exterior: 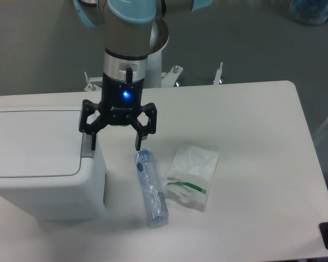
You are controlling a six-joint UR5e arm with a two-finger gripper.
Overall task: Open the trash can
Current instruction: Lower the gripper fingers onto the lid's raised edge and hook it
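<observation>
The trash can (41, 164) is a large white boxy bin at the left of the table, its flat lid (35, 143) shut. A grey push-button strip (88, 143) sits on its right edge. My gripper (115, 141) hangs open just right of the bin's upper right corner. Its left finger (92, 139) is over or at the grey strip; I cannot tell if it touches. Its right finger (138, 141) is above the table, near the top of a plastic bottle. The gripper holds nothing.
A clear plastic bottle (151, 188) lies on the table right of the bin. A white plastic bag with a green item (192, 174) lies right of the bottle. The table's right edge (311, 158) borders grey floor.
</observation>
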